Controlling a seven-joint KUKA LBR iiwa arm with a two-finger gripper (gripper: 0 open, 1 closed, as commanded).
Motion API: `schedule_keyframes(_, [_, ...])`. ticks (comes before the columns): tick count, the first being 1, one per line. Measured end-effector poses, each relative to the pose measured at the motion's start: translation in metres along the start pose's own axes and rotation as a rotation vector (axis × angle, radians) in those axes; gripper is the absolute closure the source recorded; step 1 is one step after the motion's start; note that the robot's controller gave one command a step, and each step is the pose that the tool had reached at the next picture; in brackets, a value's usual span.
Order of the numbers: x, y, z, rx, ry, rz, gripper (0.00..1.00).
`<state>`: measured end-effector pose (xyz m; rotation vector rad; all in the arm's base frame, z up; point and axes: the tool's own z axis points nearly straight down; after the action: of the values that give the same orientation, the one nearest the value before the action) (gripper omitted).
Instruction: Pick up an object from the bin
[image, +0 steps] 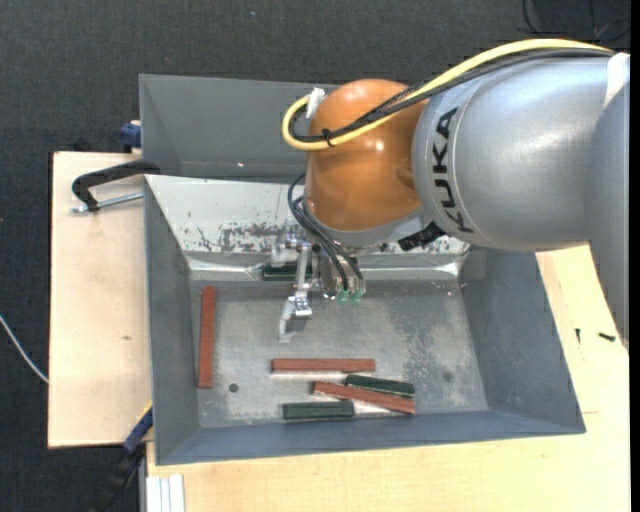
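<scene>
My gripper (297, 312) hangs below the orange cover over the back middle of the bin floor, its fingertip just above bare metal. Nothing shows between the fingers. The nearest loose things are a dark green bar right behind the gripper, partly hidden by it, and a reddish-brown flat bar (323, 366) lying crosswise a little in front of the gripper. A long reddish-brown bar (206, 337) lies lengthwise along the left wall, well to the gripper's left.
Near the front wall lie a second reddish bar (362, 397), a dark green bar (380, 384) lying against its back edge, and another dark green bar (318, 410). The arm's orange cover hangs over the bin's back middle, and its grey body reaches in from the back right.
</scene>
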<state>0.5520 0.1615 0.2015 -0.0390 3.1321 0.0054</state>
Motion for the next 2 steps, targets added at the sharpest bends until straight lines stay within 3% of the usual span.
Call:
schedule_keyframes(1, [0.011,-0.009,0.061,0.001,0.005,-0.011,0.00])
schedule_keyframes(2, [0.023,-0.028,0.122,0.001,0.006,-0.032,1.00])
